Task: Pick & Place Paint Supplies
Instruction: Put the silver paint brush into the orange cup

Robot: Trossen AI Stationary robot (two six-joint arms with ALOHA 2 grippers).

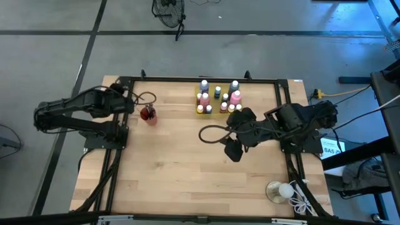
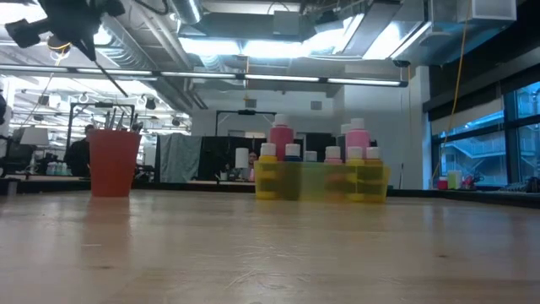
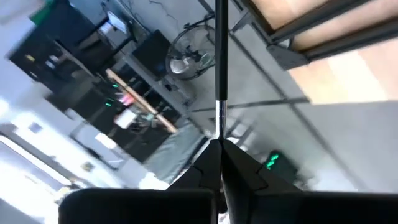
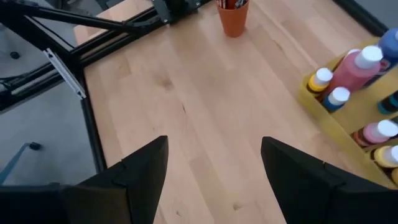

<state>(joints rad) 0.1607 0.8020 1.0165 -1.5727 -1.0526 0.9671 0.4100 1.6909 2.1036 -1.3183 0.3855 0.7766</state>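
Pale wooden surface (image 1: 175,162) is seen from above: white-capped paint bottles (image 1: 219,99) are grouped at its far edge, a red cup (image 1: 148,115) beside the left gripper (image 1: 134,105). Low down, the bottles are held in a yellow tray (image 2: 321,181). At the left wrist, jaws are clenched on a thin dark paintbrush (image 3: 220,56). At the right wrist, the right gripper (image 4: 214,165) is held with jaws released, empty, above bare wood.

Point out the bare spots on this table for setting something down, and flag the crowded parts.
Free: the wide bare wood along the near edge of the table, left of the clear dish, and the middle strip between the red cup and the right claw. Crowded: the far edge, around the yellow bottle tray.
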